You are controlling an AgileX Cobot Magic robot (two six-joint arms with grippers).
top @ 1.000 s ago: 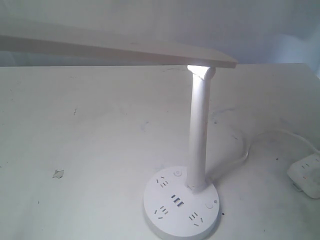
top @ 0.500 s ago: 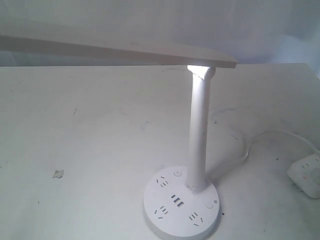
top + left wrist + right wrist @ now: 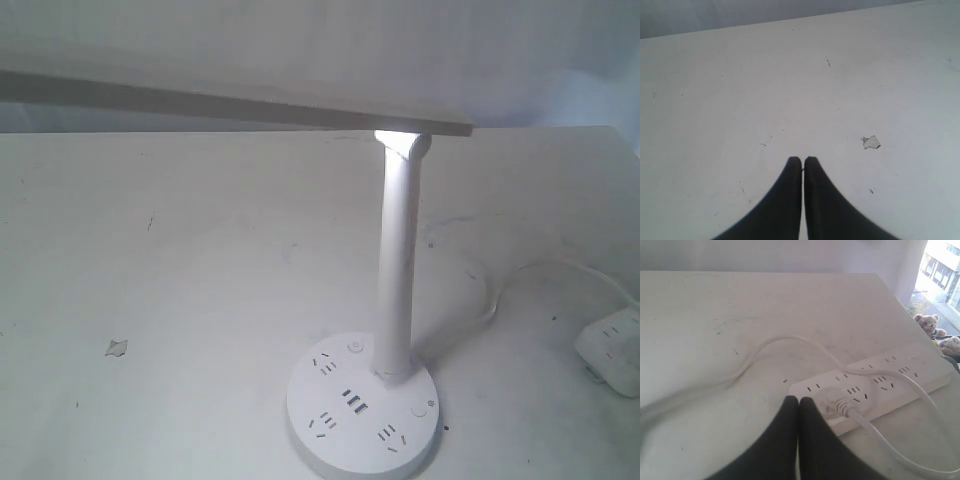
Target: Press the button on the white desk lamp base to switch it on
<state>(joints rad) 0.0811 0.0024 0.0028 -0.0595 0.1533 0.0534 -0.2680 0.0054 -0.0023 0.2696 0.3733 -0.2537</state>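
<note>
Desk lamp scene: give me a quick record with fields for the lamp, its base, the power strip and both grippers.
lamp: white desk lamp upright, bright glow under the head at the hinge
base: white desk lamp base untouched, two round buttons uncovered
power strip: white power strip right of the base, plug inserted
left: left gripper, jaws together over the table
right: right gripper, jaws together near the power strip
</note>
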